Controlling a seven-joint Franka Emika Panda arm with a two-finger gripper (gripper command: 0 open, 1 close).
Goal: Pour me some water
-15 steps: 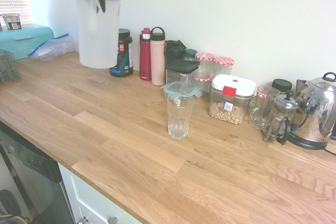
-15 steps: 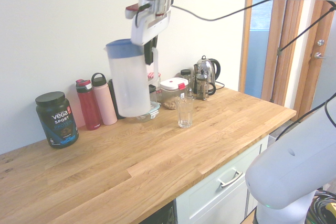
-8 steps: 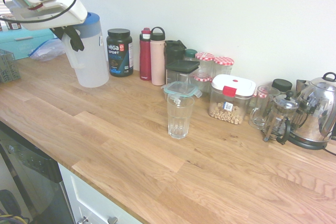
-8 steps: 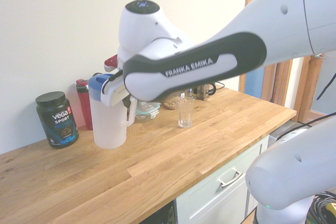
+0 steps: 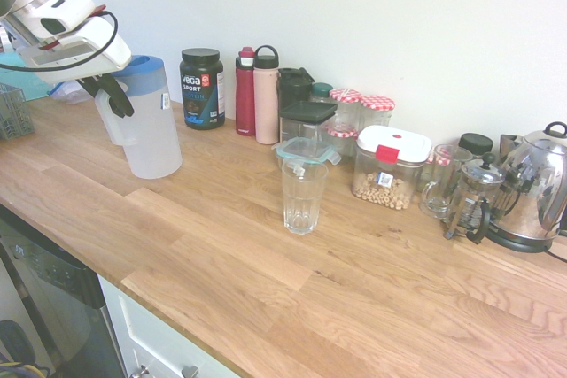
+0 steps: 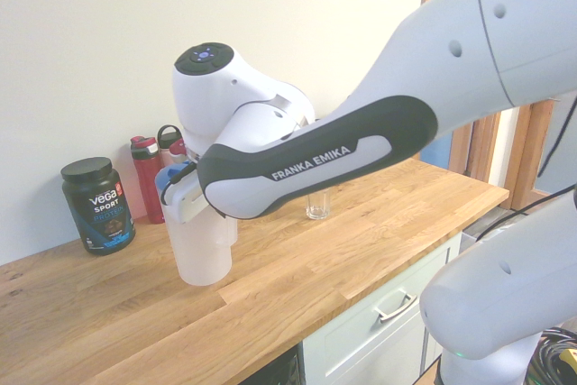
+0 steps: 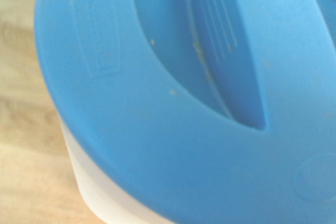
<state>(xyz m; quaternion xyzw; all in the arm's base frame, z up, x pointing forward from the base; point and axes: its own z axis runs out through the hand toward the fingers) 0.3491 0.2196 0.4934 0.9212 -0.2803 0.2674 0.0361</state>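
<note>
The fingers (image 5: 113, 95) are closed on the side handle of the jug (image 5: 151, 121). The jug is tilted at the left of the counter (image 5: 266, 254) in the first exterior view; whether its base touches the counter cannot be told. The jug is frosted white with a blue lid (image 7: 189, 98). The water inside the jug cannot be made out through the wall.

The glass (image 5: 303, 194) stands upright near the middle of the counter, well apart from the jug, and looks empty. Just behind the glass is a clear container with a teal lid (image 5: 306, 150).

Along the wall behind the jug stand 1 black tub (image 5: 202, 88), 1 red bottle (image 5: 245, 92) and 1 pink bottle (image 5: 266, 95), the 2 bottles side by side. Further right are jars with red checked lids (image 5: 363, 112), a box with a white lid (image 5: 390, 165), a French press (image 5: 474, 199) and a steel kettle (image 5: 536, 185).

In the wrist view the lid fills most of the picture, with the counter beside it.
</note>
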